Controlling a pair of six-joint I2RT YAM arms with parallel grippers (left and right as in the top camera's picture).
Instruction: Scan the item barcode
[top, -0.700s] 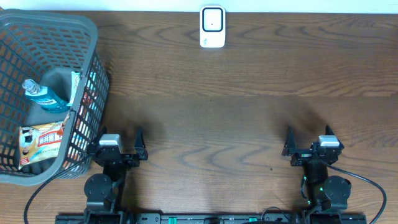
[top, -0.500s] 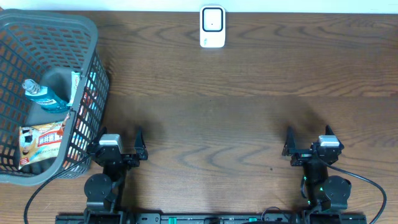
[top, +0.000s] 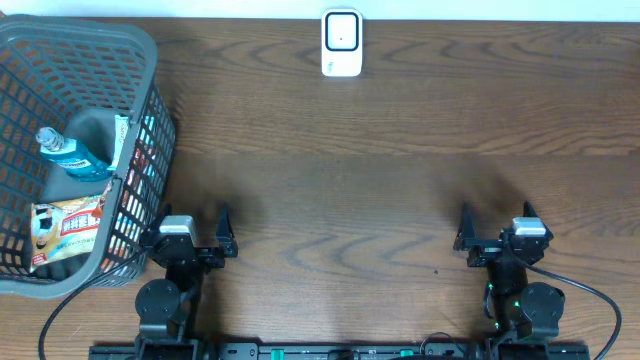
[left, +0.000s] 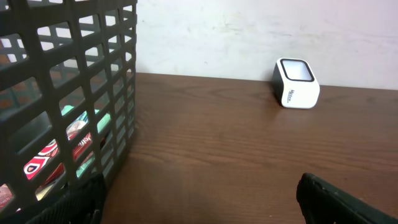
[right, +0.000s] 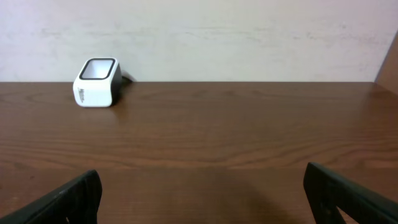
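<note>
The white barcode scanner stands at the table's far edge, its window facing up; it also shows in the left wrist view as the scanner and in the right wrist view as the scanner. Items lie in the dark mesh basket at the left: a blue bottle, a printed snack packet and red and teal packets behind the mesh. My left gripper rests open beside the basket's near right corner, holding nothing. My right gripper rests open at the near right, also holding nothing.
The basket wall stands close on the left of my left gripper. Brown wooden tabletop stretches between both arms and the scanner. A pale wall runs behind the table's far edge. My right gripper faces bare wood.
</note>
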